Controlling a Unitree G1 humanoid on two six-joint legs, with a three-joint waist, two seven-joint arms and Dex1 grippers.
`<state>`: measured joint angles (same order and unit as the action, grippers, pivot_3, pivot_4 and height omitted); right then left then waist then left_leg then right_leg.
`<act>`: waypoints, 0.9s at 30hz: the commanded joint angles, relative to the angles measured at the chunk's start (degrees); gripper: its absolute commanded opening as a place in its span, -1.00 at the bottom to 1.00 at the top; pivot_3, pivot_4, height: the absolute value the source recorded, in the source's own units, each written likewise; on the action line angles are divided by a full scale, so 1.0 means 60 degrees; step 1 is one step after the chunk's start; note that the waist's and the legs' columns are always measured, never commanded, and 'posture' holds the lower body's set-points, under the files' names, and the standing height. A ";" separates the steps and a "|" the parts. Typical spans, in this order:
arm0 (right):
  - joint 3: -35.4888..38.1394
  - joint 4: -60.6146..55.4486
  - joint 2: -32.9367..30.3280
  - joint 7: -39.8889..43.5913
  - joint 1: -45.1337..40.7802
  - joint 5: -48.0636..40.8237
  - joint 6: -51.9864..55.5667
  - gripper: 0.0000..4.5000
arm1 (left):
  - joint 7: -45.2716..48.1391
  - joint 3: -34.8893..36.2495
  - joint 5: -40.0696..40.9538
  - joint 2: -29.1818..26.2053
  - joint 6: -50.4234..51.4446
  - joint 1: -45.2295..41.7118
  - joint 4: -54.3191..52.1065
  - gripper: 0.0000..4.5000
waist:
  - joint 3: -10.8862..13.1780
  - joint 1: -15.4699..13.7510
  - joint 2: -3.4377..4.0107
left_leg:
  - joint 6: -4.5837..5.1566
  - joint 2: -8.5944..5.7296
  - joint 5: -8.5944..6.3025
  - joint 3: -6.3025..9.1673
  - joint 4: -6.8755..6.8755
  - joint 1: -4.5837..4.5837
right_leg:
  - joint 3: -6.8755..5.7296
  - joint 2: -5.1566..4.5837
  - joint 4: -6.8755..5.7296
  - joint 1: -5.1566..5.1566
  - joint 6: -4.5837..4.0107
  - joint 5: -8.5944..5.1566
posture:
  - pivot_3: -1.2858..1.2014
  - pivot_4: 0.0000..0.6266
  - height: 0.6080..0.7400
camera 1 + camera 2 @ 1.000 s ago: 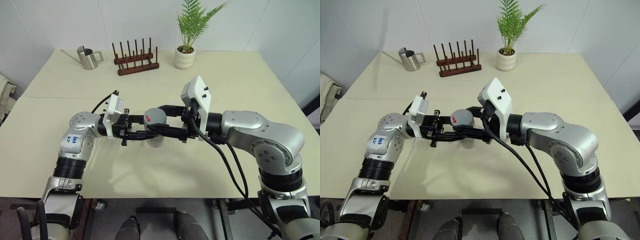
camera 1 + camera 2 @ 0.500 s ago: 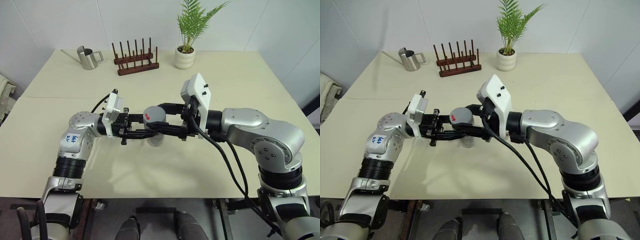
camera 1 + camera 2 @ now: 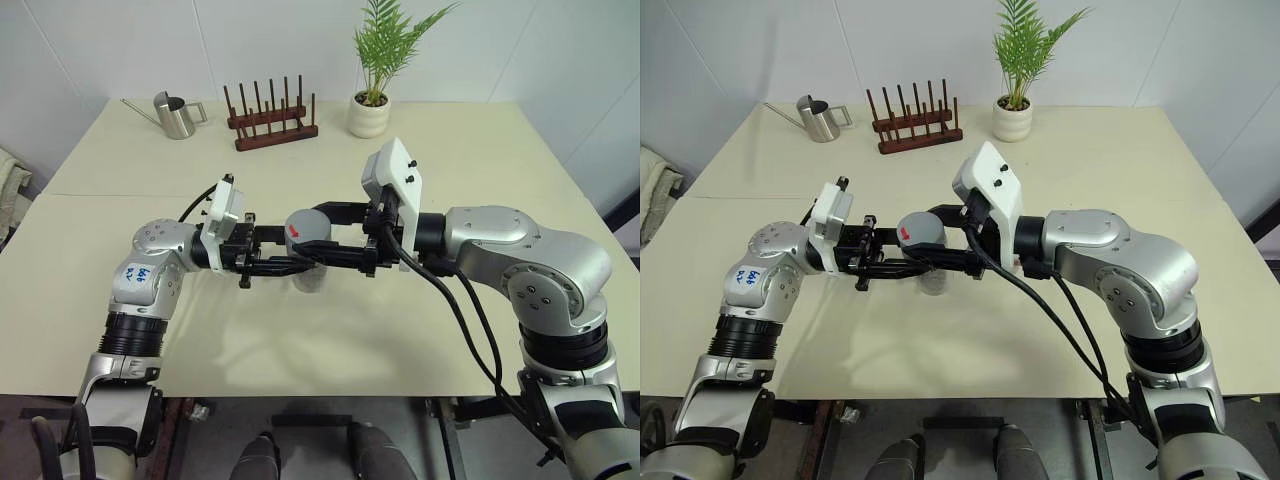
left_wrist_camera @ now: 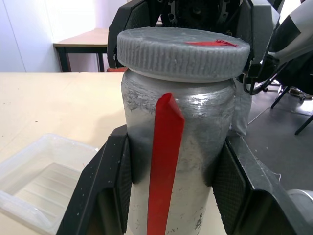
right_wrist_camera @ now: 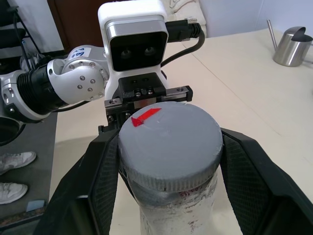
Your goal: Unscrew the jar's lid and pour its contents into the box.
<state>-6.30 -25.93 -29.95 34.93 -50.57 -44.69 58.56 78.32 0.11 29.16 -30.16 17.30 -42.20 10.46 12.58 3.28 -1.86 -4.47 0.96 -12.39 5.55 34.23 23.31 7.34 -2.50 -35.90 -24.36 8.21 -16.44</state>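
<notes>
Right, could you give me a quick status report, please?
Left gripper shut on jar. Right gripper shut on lid; lid on. Box beside jar, unobstructed.

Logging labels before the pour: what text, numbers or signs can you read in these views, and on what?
Left arm sticker: blue handwriting, too small to read.
The lid: a red mark, no words.
The jar: a red stripe, no words; faint dark print at its base, unreadable.
Nothing else legible.

Grey jar (image 4: 176,161) w/ red stripe; lid (image 5: 168,142) grey, red mark.
</notes>
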 commanded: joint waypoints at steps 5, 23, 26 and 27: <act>0.0888 0.0410 -0.0473 -0.0144 -0.0825 0.0840 -0.1047 0.27 | 0.0501 -0.0408 0.0016 -0.0246 0.0233 0.0522 -0.0610 -0.18 | 0.0000 -0.0002 0.0000 | 0.0000 0.0000 0.0000 -0.0001 0.0000 0.0000 | -0.0001 0.0000 -0.0001 0.0000 0.0000 0.0000 | 0.03 -0.52 1.00; 0.1015 0.0896 -0.0579 -0.0105 -0.1142 0.1079 -0.1601 0.27 | 0.0434 -0.0435 0.0140 -0.0135 0.0511 0.0710 -0.0909 -0.18 | 0.0000 -0.0001 0.0000 | 0.0000 0.0000 0.0000 -0.0001 0.0000 0.0000 | 0.0000 -0.0001 0.0001 0.0000 0.0000 0.0000 | 0.03 -0.52 1.00; 0.1049 0.0930 -0.0518 -0.0192 -0.1141 0.1078 -0.1686 0.27 | 0.0379 -0.0418 0.0230 -0.0095 0.0650 0.0736 -0.0956 -0.18 | 0.0000 -0.0001 0.0000 | 0.0000 0.0000 0.0000 -0.0001 0.0000 0.0000 | 0.0000 0.0000 0.0001 0.0000 0.0000 0.0000 | 0.03 -0.52 1.00; 0.1057 0.0934 -0.0513 -0.0209 -0.1137 0.1071 -0.1706 0.27 | 0.0375 -0.0424 0.0246 -0.0100 0.0672 0.0751 -0.0979 -0.18 | 0.0000 0.0000 0.0000 | 0.0000 0.0000 0.0000 -0.0001 0.0000 0.0000 | -0.0001 0.0000 0.0001 0.0000 0.0000 0.0000 | 0.03 -0.52 1.00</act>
<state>-8.24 -22.49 -31.34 38.34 -52.99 -44.00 54.88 76.72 1.46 30.31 -30.43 20.26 -40.68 7.53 12.58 3.28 -1.86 -4.47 0.96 -12.39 5.55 34.23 23.32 7.34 -2.51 -35.89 -24.36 8.21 -16.44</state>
